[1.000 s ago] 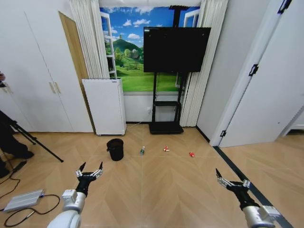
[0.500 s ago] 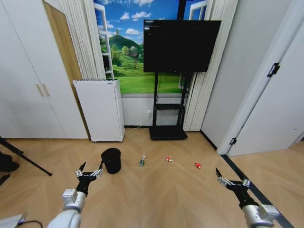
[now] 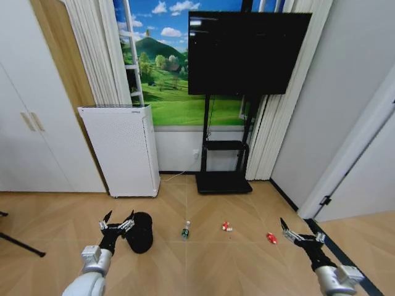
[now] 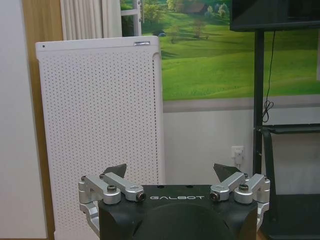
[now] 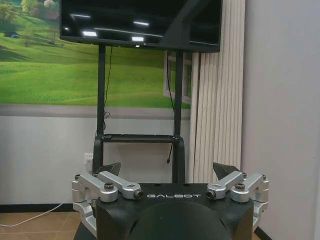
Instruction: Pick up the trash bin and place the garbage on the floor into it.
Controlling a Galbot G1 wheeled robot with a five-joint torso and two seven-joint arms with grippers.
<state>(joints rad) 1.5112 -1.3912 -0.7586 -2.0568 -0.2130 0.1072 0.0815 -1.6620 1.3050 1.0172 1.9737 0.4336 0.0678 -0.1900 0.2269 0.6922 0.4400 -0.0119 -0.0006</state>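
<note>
Jaws spread wide on both: left gripper (image 3: 117, 221) held low just before the small black round trash bin (image 3: 141, 232); right gripper (image 3: 297, 235) low at the right, empty. Bin: upright on wooden floor (image 3: 210, 265), near the white perforated appliance (image 3: 121, 150). Garbage right of the bin: clear-greenish bottle (image 3: 185, 229), two red-and-white wrappers (image 3: 226, 227) (image 3: 271, 238).

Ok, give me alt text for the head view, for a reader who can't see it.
A black trash bin stands on a wooden floor with a small bottle and two red wrappers in a row to its right. The robot's left hand and right hand are raised and open in the foreground, the left overlapping the bin.
</note>
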